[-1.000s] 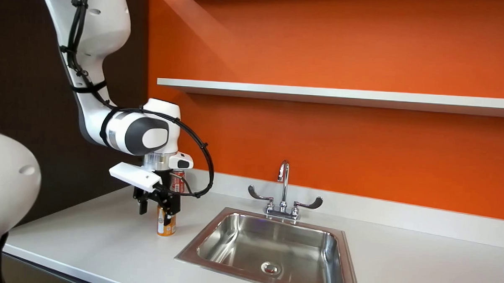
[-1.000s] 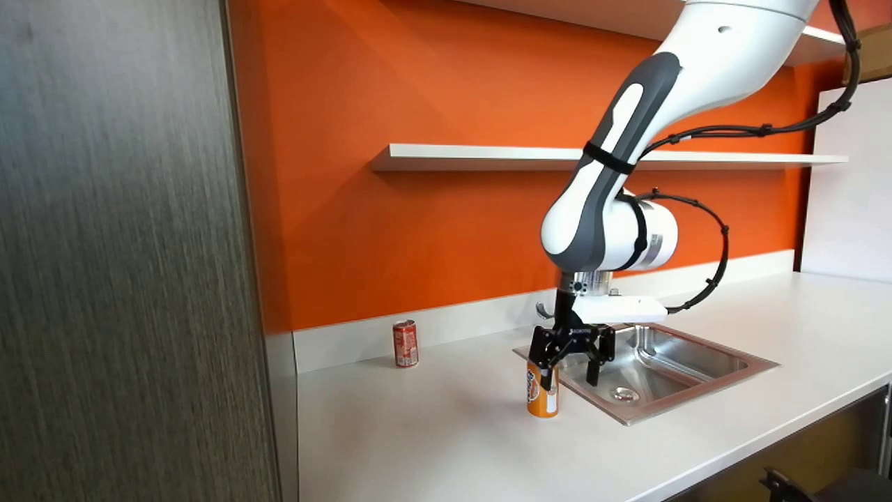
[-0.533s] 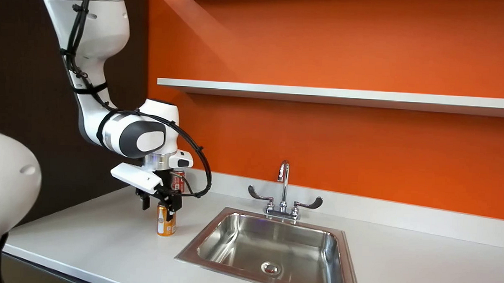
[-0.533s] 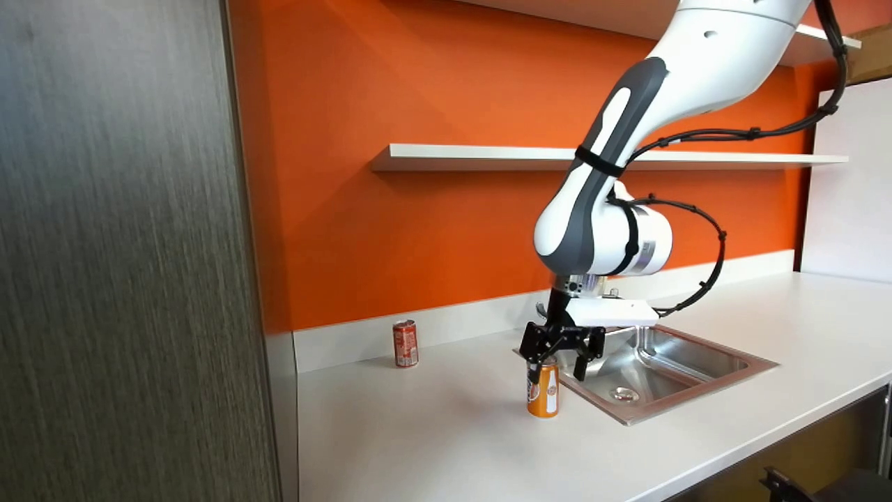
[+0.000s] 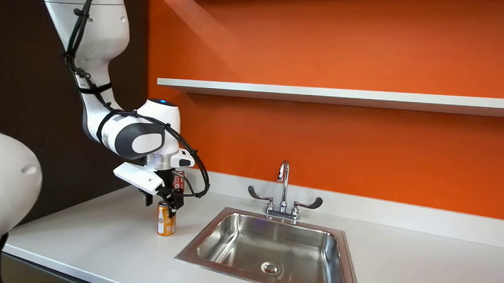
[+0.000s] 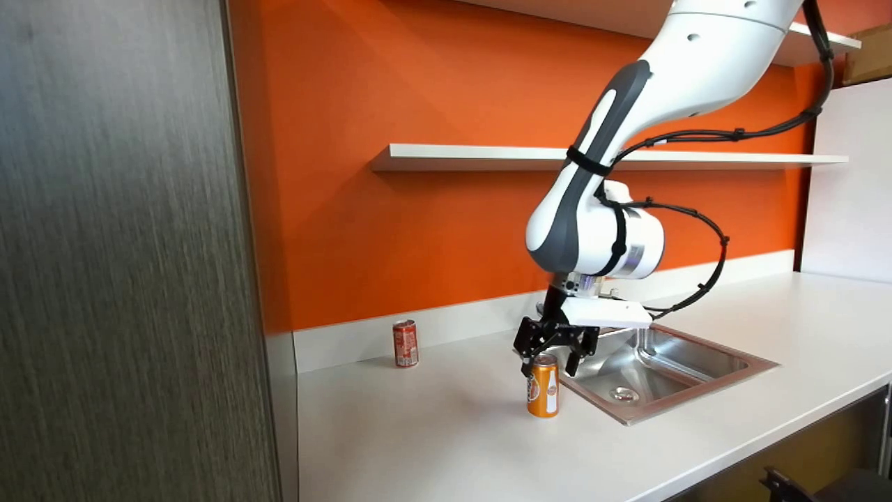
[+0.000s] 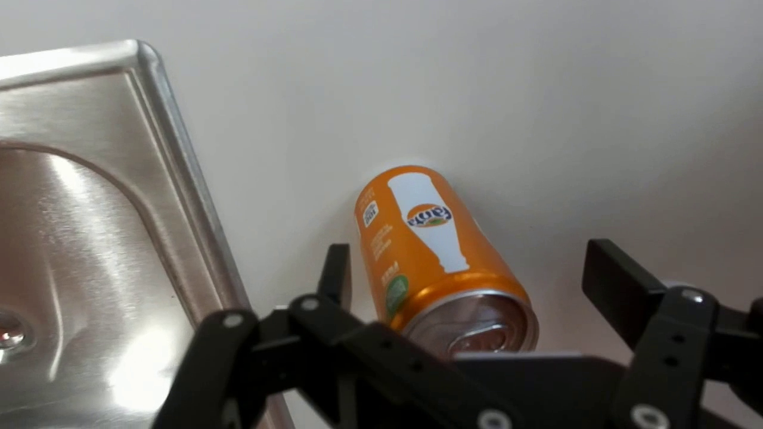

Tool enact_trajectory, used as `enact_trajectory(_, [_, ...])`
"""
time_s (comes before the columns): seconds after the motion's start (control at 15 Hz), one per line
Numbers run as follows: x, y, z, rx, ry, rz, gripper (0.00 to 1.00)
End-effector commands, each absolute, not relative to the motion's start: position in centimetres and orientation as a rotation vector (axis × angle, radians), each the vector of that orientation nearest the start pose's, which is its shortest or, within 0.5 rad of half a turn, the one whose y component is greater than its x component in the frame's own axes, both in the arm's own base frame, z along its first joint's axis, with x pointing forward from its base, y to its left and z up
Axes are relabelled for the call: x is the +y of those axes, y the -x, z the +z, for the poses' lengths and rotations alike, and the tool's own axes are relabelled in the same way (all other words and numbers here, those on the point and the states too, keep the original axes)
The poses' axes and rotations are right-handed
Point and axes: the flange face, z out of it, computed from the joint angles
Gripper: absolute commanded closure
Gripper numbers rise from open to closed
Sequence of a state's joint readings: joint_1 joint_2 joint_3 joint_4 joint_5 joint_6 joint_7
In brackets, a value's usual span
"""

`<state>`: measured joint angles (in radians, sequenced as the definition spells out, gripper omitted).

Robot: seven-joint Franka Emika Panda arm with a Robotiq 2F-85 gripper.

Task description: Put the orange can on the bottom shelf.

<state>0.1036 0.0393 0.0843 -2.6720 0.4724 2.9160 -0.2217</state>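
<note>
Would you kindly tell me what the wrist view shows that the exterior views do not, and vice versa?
Only the wrist view clearly shows the pull tab on the orange can. Only the exterior views show the bottom shelf, the red-and-white can and the orange wall. All share the orange can on the countertop, the open end effector, and the sink, of which the wrist view catches just one part.

Glossy metal orange can (image 7: 438,256), shiny metal sink (image 5: 269,244), pincer (image 7: 467,262) with 2 matt fingers (image 7: 620,286).
</note>
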Motion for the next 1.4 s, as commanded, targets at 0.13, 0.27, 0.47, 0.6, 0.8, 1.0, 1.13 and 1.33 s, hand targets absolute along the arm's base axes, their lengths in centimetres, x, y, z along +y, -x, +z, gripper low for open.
enact_trajectory(0.13, [5.6,-43.8,23.9,0.047,2.962,-0.371,0.00])
enact_trajectory(0.27, [5.6,-44.0,23.8,0.054,2.960,-0.388,0.00])
enact_trajectory(0.47, [5.4,-44.3,23.7,0.066,2.964,-0.406,0.00])
enact_trajectory(0.6, [5.3,-44.5,23.4,0.070,2.970,-0.410,0.00])
enact_trajectory(0.8, [5.2,-44.6,23.1,0.070,2.975,-0.412,0.25])
enact_trajectory(1.0, [5.1,-44.8,22.8,0.079,2.976,-0.405,0.40])
enact_trajectory(1.13, [5.0,-45.0,22.7,0.087,2.976,-0.402,0.56])
enact_trajectory(1.33, [4.8,-45.2,22.8,0.111,2.974,-0.401,0.60])
